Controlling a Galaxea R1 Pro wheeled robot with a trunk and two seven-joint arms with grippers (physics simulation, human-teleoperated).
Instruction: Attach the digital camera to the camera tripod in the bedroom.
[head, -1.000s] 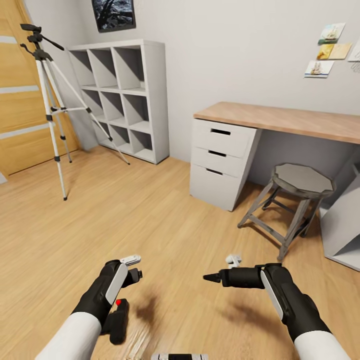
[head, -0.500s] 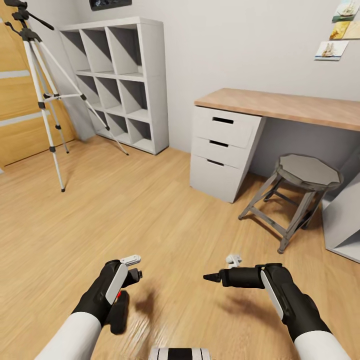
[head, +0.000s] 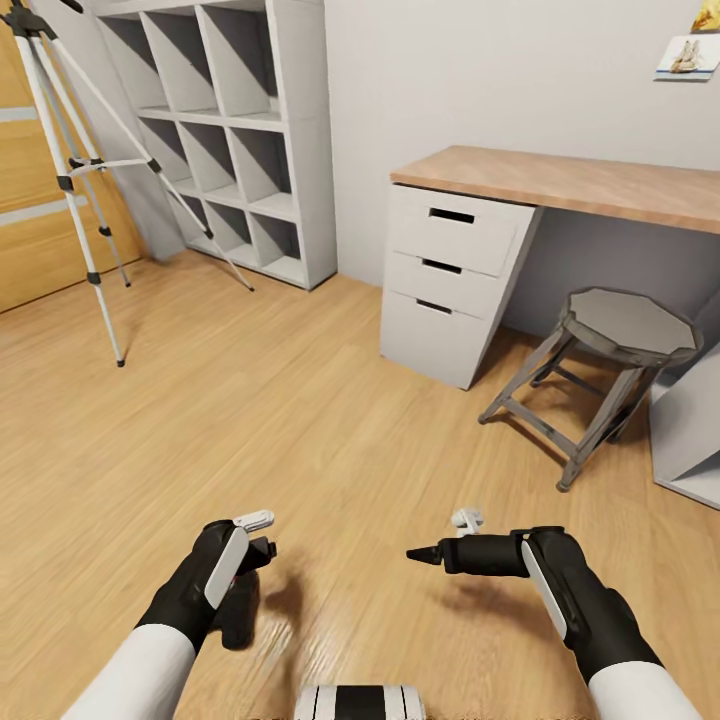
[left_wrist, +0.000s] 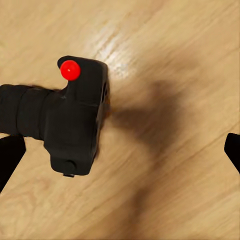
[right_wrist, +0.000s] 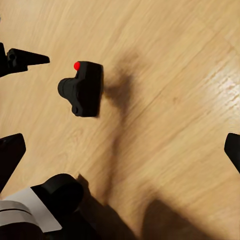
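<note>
Cut off by the head view's top edge: head of the tripod (head: 75, 165), so no mount or handle to make out. Three silver legs counted, standing on the wood floor (head: 300, 400) at far left, before the door (head: 40, 240) and just beside the cube shelf (head: 250, 120). Well apart from both arms.

Mostly hidden in that view: camera (head: 238, 615), only a dark block showing under the left gripper (head: 260, 545), red dot covered by the wrist. Plainer from the left wrist: one camera (left_wrist: 75, 125), red dot (left_wrist: 70, 70) on its hump, lens barrel toward one side, lying between the fingertips (left_wrist: 9, 157), which sit at opposite edges of the frame, spread wide, neither touching the body. Whether resting on the boards or just above them, cannot tell.

From the right wrist, the same camera (right_wrist: 85, 90) seen smaller, with a shadow next to it, one pointed left finger (right_wrist: 22, 59) near it but apart, and the robot's own base low in frame. Right fingertips (right_wrist: 10, 155) likewise wide apart, nothing between them but floor.

Right gripper (head: 430, 553) in the head view: pointed tip aimed toward the left arm, holding nothing.

Also counted: one desk (head: 560, 185) with three drawers (head: 450, 262), one grey stool (head: 625, 335), two wall pictures, the upper one cropped at the corner.
</note>
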